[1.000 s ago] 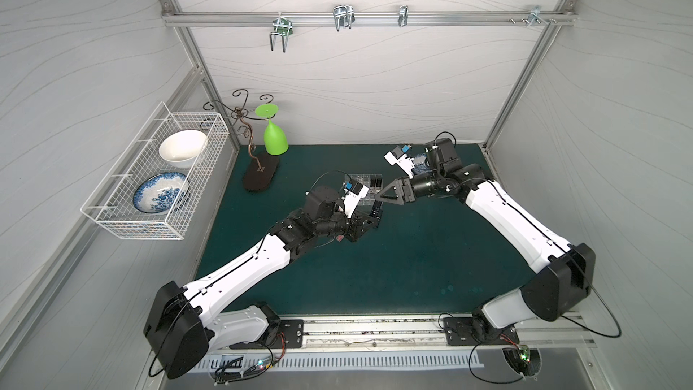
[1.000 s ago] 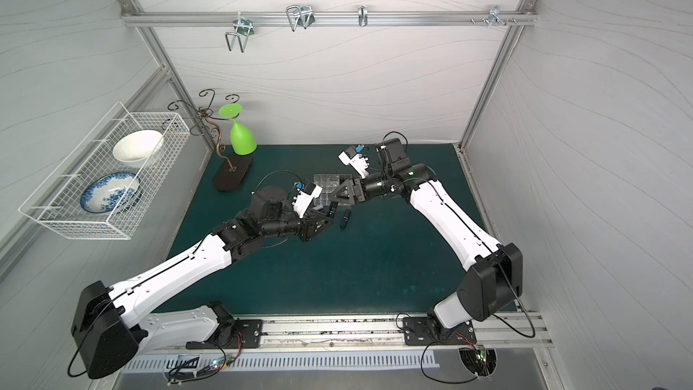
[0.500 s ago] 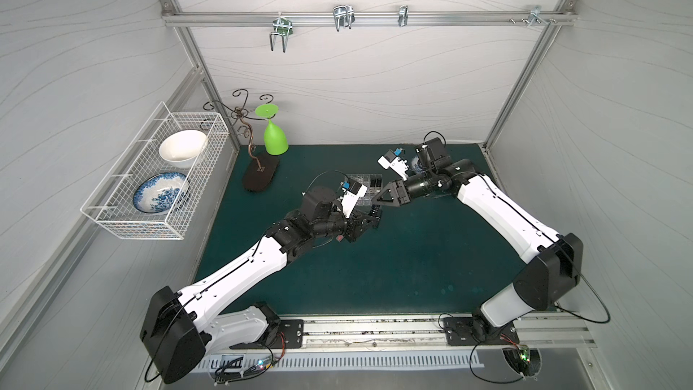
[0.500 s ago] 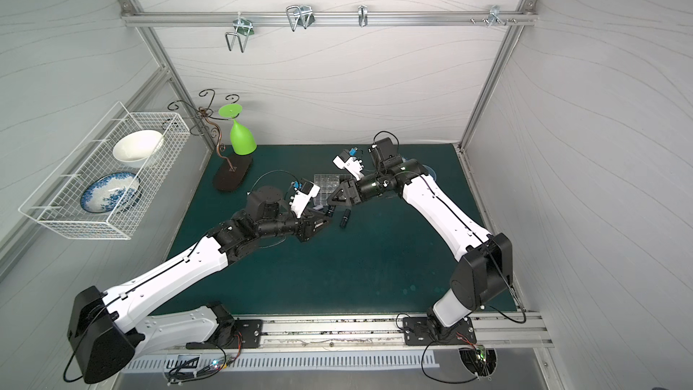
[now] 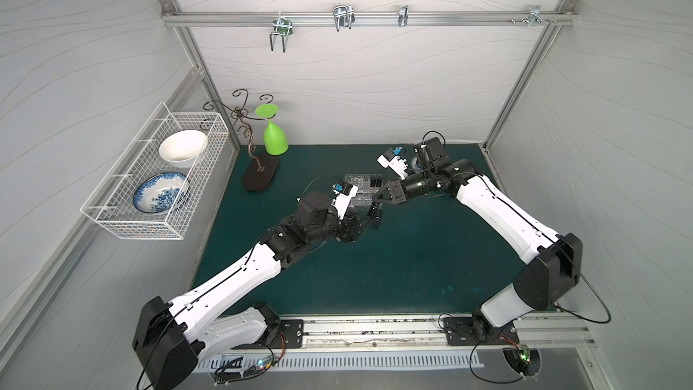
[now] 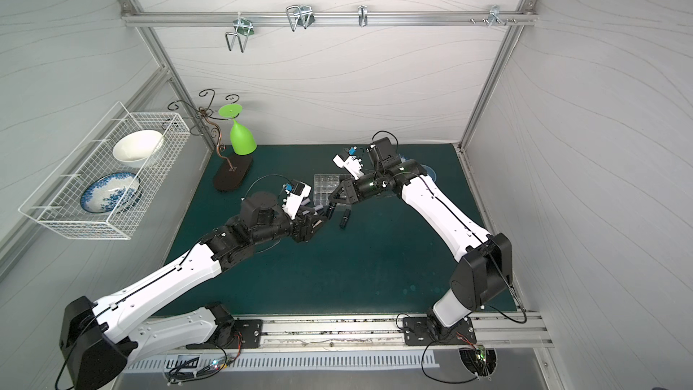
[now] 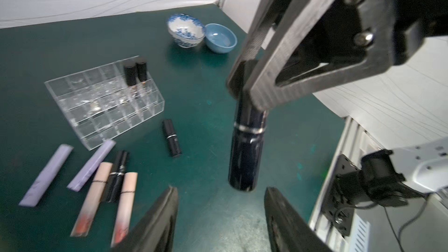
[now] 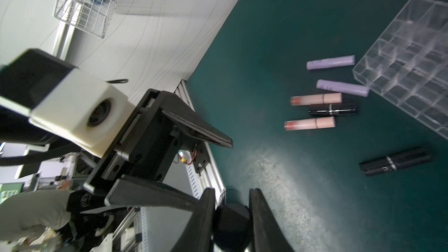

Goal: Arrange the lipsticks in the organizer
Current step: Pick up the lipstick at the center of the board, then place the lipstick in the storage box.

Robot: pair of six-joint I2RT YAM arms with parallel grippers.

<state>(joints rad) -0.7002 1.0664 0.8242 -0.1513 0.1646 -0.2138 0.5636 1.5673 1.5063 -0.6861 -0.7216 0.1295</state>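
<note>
A black lipstick (image 7: 246,146) hangs upright above the mat, and my right gripper (image 8: 231,193) is shut on its upper end. My left gripper (image 7: 221,191) stands open just below it, apart from the tube. In both top views the two grippers meet near the organizer's front corner (image 5: 375,204) (image 6: 319,223). The clear organizer (image 7: 97,103) (image 8: 412,69) holds two black-capped tubes (image 7: 135,73) in a back corner. On the mat beside it lie two lilac lipsticks (image 8: 331,62), two pink ones (image 8: 310,123) and a black one (image 8: 332,109). Another black one (image 7: 172,138) lies apart.
A blue-patterned bowl (image 7: 185,30) and a plain blue bowl (image 7: 220,37) sit behind the organizer. A white wire basket (image 5: 157,196) with two bowls hangs on the left wall. A green glass (image 5: 275,136) hangs from a scrolled stand (image 5: 260,176) at the back left.
My left gripper has opened and let go of the black lipstick. My right gripper has moved in towards it and shut on the tube's upper end.
</note>
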